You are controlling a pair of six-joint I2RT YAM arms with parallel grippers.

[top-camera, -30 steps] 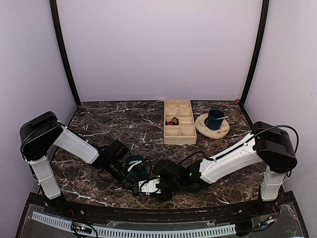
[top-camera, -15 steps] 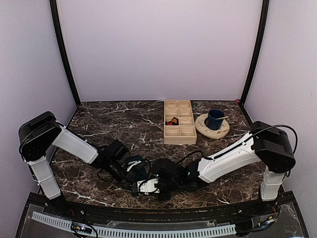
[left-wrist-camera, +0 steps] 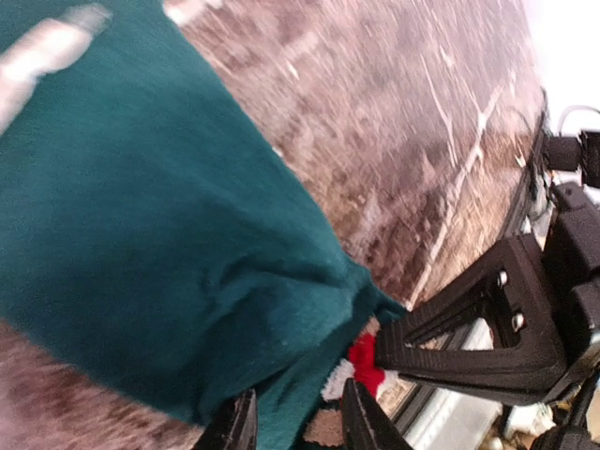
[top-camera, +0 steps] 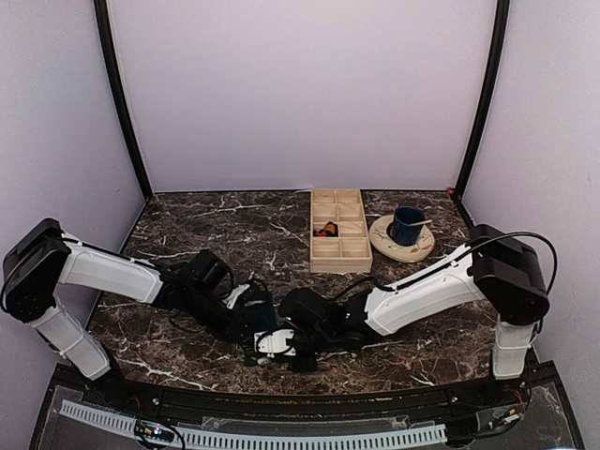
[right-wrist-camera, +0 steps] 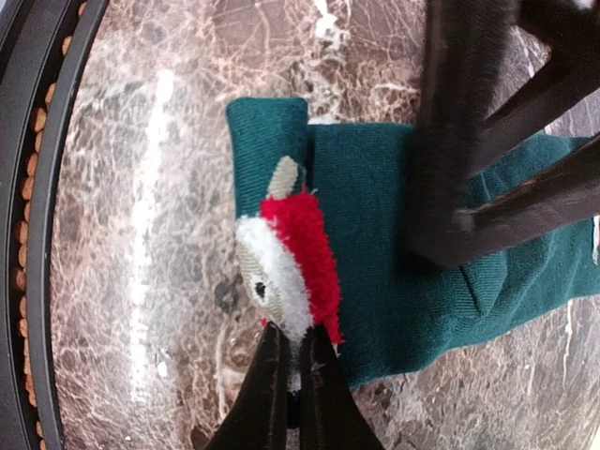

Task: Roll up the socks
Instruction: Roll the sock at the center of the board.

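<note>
Right wrist: gripper tight on socks

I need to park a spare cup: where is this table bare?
Bare marble: the back-left table, between the left frame post and the wooden tray. Crowded: front centre, left pincer and right pincer at the socks; plate with mug back right.

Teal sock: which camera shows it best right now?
Right wrist: the teal sock lies flat and sharp, most of it in frame, with the fuzzy red-and-white sock on top. Left wrist gives only a blurred close-up; top view shows a sliver between the arms.
</note>
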